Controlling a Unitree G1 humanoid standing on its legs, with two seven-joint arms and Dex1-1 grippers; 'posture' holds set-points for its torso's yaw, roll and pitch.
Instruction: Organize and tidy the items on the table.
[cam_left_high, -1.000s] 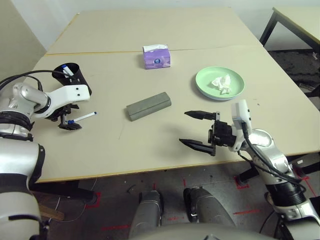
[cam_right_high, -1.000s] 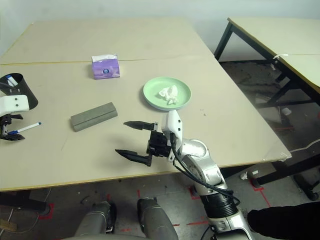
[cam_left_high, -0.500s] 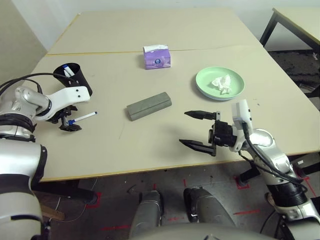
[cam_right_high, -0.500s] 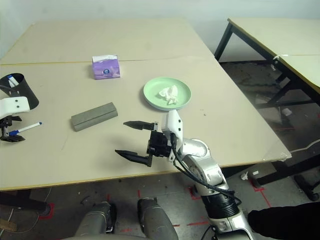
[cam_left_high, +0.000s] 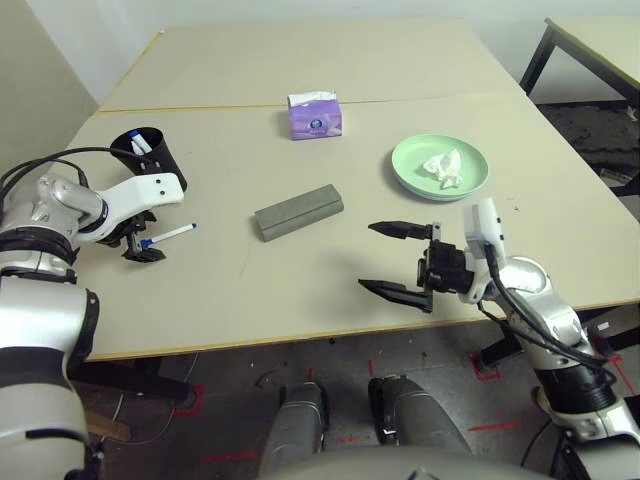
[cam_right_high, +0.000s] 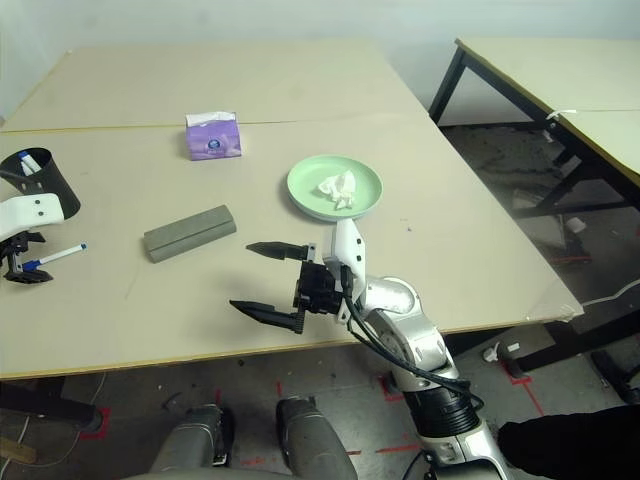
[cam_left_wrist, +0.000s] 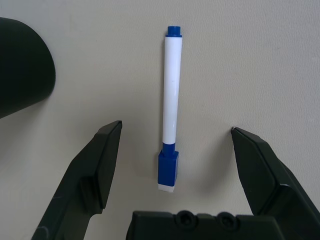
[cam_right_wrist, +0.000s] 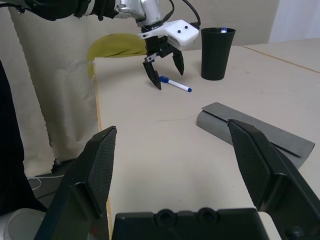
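Observation:
A white marker with a blue cap (cam_left_wrist: 171, 120) lies flat on the beige table (cam_left_high: 300, 285) at the left. My left gripper (cam_left_high: 144, 247) hangs just over its capped end, open, one finger on either side. A second marker (cam_left_high: 140, 146) stands in a black cup (cam_left_high: 152, 160) behind it. The grey glasses case (cam_left_high: 298, 212) lies mid-table. A green plate (cam_left_high: 412, 160) at the right holds a crumpled white tissue (cam_left_high: 443, 166). My right gripper (cam_left_high: 397, 260) hovers open near the front edge, in front of the case, holding nothing.
A purple tissue box (cam_left_high: 315, 115) stands at the back centre, just before the table's seam. A second table with dark legs (cam_right_high: 545, 70) stands to the right across a gap. Bare tabletop lies between the case and the front edge.

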